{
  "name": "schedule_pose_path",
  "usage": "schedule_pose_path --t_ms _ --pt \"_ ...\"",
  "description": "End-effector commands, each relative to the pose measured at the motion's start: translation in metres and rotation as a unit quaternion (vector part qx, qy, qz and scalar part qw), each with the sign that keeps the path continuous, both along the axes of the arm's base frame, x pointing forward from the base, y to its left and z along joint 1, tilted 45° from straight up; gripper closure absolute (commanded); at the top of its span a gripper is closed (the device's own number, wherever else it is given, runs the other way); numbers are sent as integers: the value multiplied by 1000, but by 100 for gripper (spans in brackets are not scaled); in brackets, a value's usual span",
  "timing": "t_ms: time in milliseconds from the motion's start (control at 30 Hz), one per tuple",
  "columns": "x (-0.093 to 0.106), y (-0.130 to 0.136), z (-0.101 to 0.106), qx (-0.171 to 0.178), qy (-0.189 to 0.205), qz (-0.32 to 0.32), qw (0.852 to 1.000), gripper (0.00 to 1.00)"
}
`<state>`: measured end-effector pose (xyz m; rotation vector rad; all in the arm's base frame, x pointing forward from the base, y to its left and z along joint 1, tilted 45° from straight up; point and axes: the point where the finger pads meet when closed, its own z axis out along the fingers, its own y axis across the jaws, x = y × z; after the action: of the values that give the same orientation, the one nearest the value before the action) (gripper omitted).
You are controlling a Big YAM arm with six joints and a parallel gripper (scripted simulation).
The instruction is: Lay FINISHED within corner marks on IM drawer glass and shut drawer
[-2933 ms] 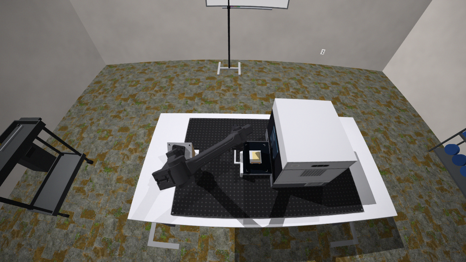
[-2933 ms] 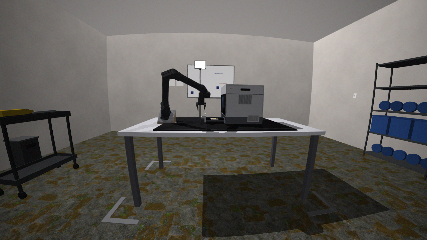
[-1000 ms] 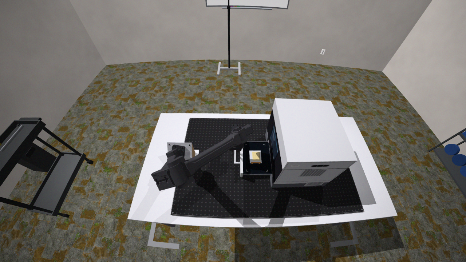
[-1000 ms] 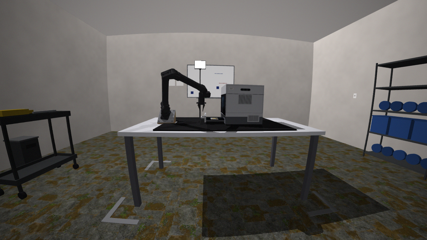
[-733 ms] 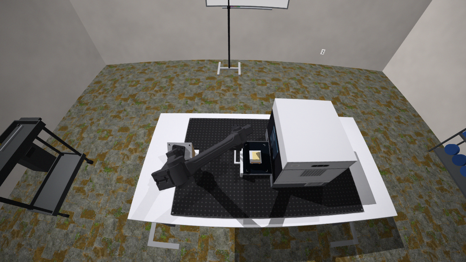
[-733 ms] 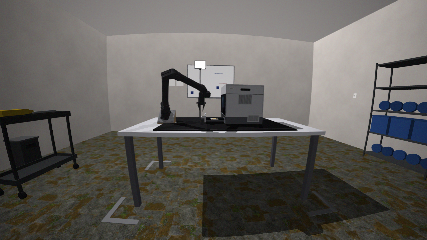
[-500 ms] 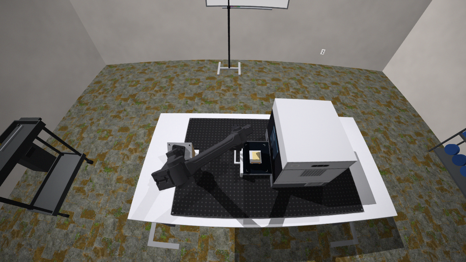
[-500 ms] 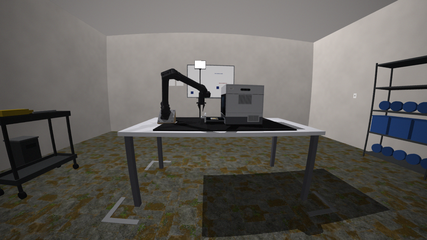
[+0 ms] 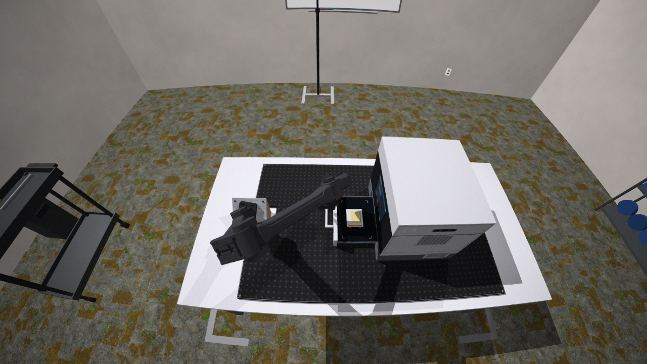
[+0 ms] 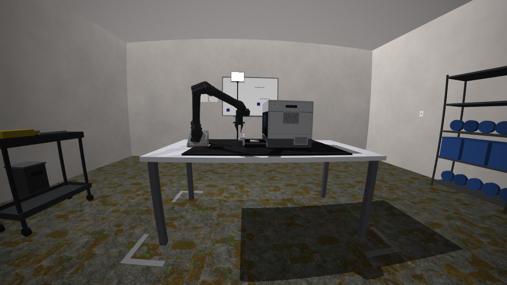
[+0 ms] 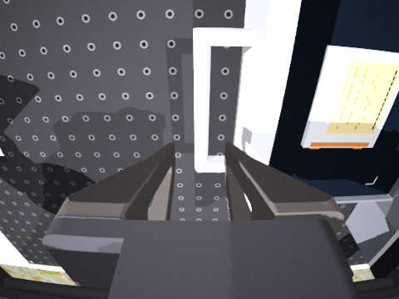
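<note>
The gel imager IM (image 9: 429, 194) is a white box on the right of the black mat; it also shows in the exterior view (image 10: 287, 123). Its drawer (image 9: 363, 220) stands pulled out to the left, with dark glass and white corner marks. The cassette FINISHED (image 9: 354, 217), pale yellow with an orange strip, lies on the glass inside the marks; it also shows in the wrist view (image 11: 352, 100). The drawer's white loop handle (image 11: 216, 100) sticks out to the left. My gripper (image 11: 199, 151) (image 10: 239, 129) hangs above the handle, fingers pointing down, partly open, with nothing between them.
The arm's base (image 9: 247, 209) stands at the left of the mat. A black cart (image 9: 49, 221) is on the floor at the left. A shelf with blue boxes (image 10: 475, 141) is at the right. A whiteboard stand (image 9: 317, 49) is behind the table.
</note>
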<state>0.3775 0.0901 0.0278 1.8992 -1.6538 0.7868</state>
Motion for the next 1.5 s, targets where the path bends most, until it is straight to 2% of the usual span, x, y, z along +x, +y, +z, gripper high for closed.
schedule_pose_path --t_ms 0,500,533,600,1067,1100,1167,1467 --pt "4 -9 -8 -2 3 -4 1000 69" --pt "5 -21 -20 -2 3 -4 1000 69" --pt "13 -17 -17 3 -6 -4 1000 69" --pt "5 -24 -23 -2 3 -4 1000 69" --pt "7 -35 -35 -2 3 -4 1000 69" --pt "15 -32 -32 2 -5 -4 1000 69" --pt "7 -38 -37 -2 3 -4 1000 69" --pt "9 -46 -45 -2 2 -4 1000 69"
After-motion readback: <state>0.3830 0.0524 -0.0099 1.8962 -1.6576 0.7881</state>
